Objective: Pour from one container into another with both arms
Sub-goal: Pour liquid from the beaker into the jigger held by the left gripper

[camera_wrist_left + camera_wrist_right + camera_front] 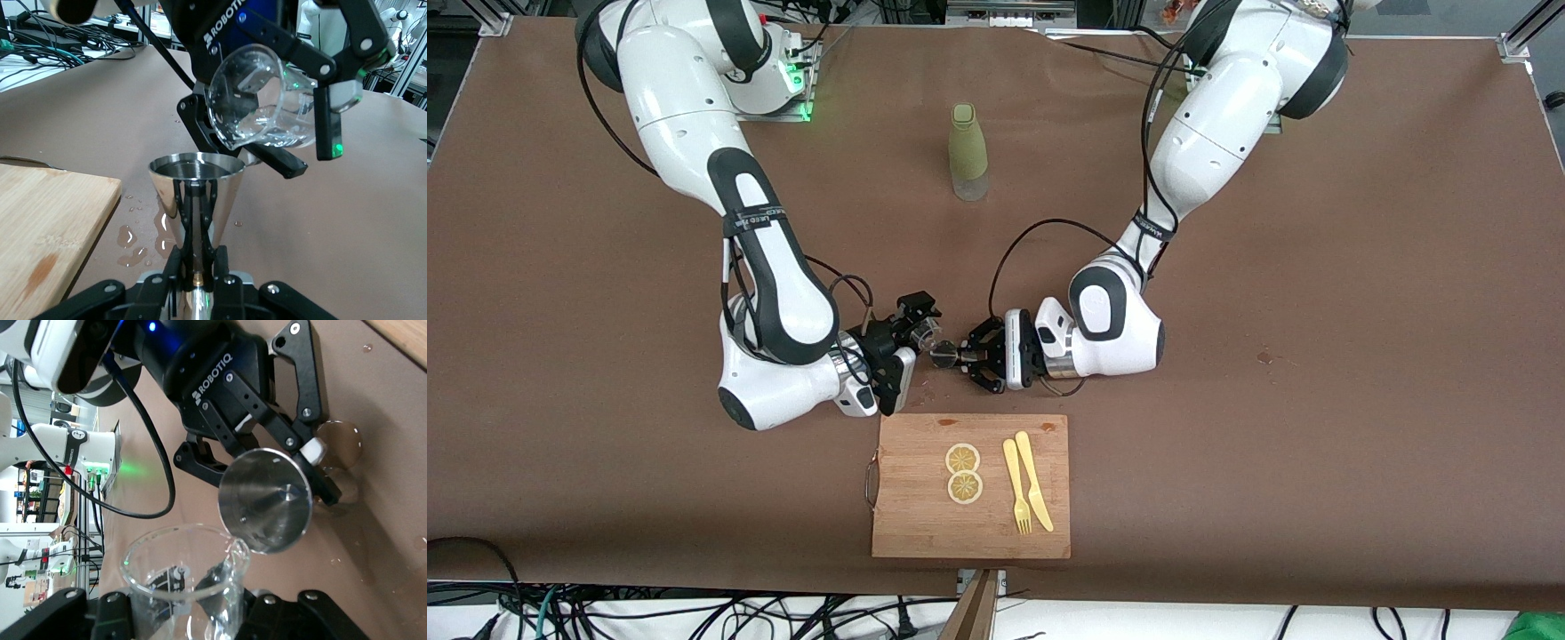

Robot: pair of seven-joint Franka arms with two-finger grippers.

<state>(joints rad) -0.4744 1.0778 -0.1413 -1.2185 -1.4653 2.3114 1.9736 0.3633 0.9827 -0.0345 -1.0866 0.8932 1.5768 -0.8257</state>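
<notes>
- Spreading over the brown table (1316, 373) is the broadest risk: any liquid that misses runs across the cloth toward the wooden cutting board (911, 524), which lies just nearer the front camera than the pour, with lemon slices (963, 472) and a plastic fork and knife (1027, 480) on it.
- The olive-green bottle (967, 151) stands well apart, near the arms' bases, and looks to be in no danger.
- The right gripper (919, 331) is clamped on the glass cup (263, 100) and holds it tipped over the table between the two arms, mouth down toward the jigger. A slip in that hold would probably drop the cup onto the jigger.
- The left gripper (969, 354) is closed on the steel jigger (197, 187) and holds it upright just under the cup's lip. The pinch seems to sit low, around the waist, so a knock from the cup could twist it askew.
- The jigger's mouth is small and the cup's rim is wider. Tilting further or faster would likely send the stream past the rim.
- Liquid sits in the tipped cup. The jigger may overflow if all of it goes in.
- Small wet patches (133, 243) already lie on the cloth beside the board, a sign of how little margin there is.
</notes>
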